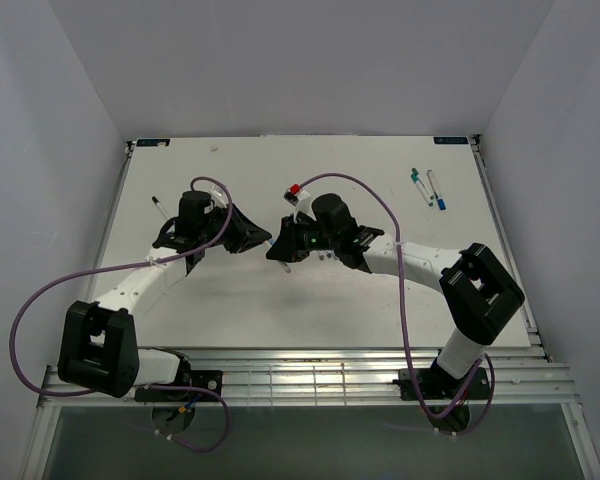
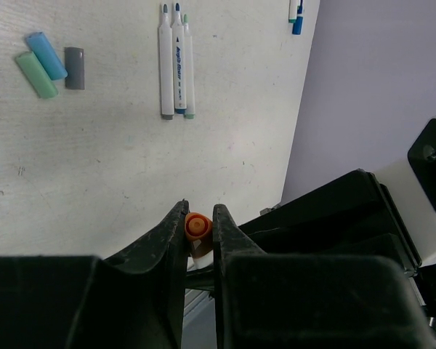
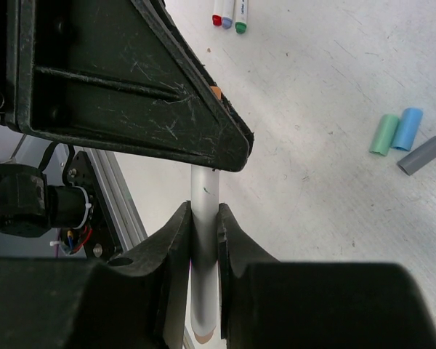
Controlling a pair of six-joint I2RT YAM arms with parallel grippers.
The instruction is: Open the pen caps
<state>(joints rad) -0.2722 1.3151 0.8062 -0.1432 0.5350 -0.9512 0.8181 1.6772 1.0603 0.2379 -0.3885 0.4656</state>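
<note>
Closest to the arm bases, the two grippers meet above the worktop with one pen strung between them. The left gripper is closed tight on the pen's orange cap, pinching it from both sides. The right gripper is closed just as narrowly round the same pen's white barrel, further along its length. The pen's long axis runs straight from one gripper to the other, slanting more back to front than left to right in the top view, with the cap end toward the left arm and the barrel toward the right. The coming pull depends on that line. I judge the cap should come free if the grippers draw apart along it, and that a sideways tug could let the barrel slip.

Beyond the held pen, three loose caps lie together on the worktop: a green cap, a blue cap and a grey cap. A little farther from the held pen, three uncapped pens lie side by side. Farthest from it are two more pens; I cannot tell whether they are capped.
</note>
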